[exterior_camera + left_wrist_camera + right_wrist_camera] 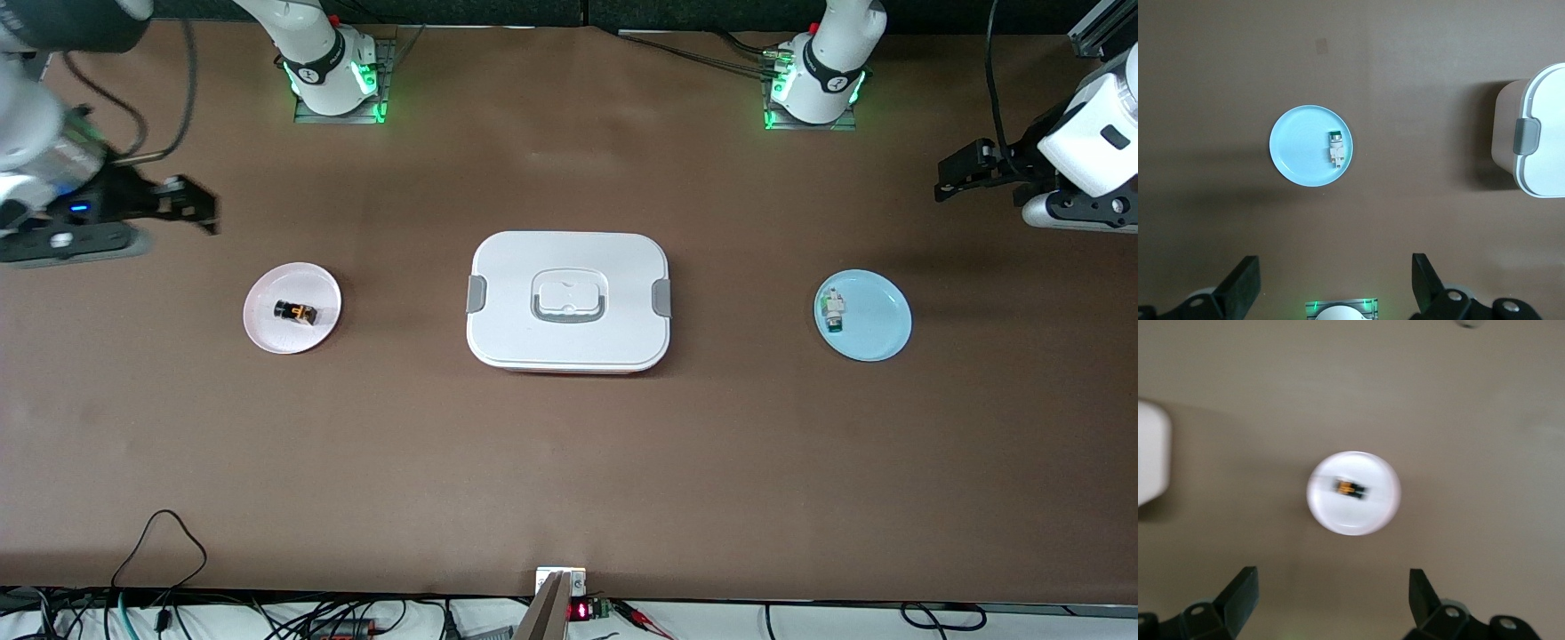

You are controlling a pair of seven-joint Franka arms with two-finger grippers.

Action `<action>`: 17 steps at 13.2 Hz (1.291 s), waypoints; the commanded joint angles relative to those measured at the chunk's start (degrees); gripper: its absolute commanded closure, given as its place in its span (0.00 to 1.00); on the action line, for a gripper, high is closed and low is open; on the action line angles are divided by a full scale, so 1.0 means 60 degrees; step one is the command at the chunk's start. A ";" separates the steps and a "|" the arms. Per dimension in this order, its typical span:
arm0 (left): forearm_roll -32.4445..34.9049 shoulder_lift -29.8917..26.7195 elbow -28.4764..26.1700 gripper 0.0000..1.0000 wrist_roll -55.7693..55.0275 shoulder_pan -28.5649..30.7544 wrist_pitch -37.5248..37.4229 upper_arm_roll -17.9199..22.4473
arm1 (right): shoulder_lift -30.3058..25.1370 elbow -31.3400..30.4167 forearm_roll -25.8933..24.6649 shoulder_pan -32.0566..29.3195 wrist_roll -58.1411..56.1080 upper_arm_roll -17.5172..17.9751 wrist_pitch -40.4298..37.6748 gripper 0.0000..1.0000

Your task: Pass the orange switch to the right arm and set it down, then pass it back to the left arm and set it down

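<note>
The orange switch, a tiny black block with orange markings, lies on a small pink plate toward the right arm's end of the table. The white box sits at the table's middle. My right gripper hangs open and empty high over the brown table beside the pink plate. My left gripper is open and empty, up over the table near the left arm's end.
A light blue plate toward the left arm's end holds a small white-and-green component. Both arm bases stand along the table's back edge. Cables lie along the front edge.
</note>
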 commanded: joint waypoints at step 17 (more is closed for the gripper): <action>-0.0036 0.0083 0.0247 0.00 -0.0060 -0.0032 -0.0122 -0.0101 | 0.0073 -0.0142 0.0885 -0.1063 0.0090 -0.0414 0.0183 0.00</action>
